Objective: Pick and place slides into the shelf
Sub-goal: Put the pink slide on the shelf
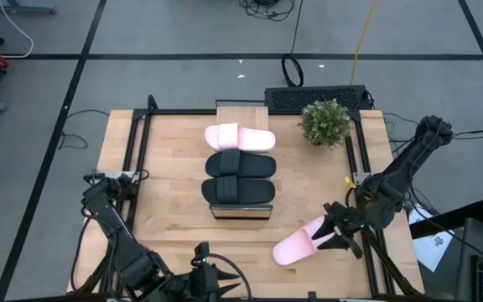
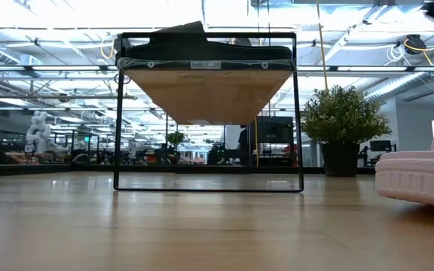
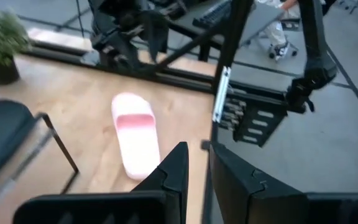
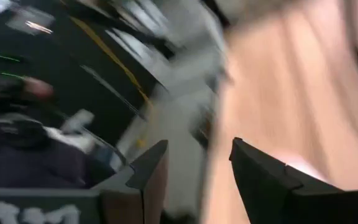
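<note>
High view: three slides on shelf (image 1: 241, 113), one pink (image 1: 239, 137), two black (image 1: 239, 165). Fourth pink slide (image 1: 296, 244) on tabletop (image 1: 166, 184), right end effector (image 1: 335, 228) beside it, fingers apart. Left end effector (image 1: 210, 273) idle, narrow gap.

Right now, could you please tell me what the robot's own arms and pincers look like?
Both arms are dark, near-black jointed links. The left pincer has two flat, angular black fingers with slanted tips. The right pincer has the same wedge-shaped black fingers. In the high view, black cables trail along the right arm.
</note>
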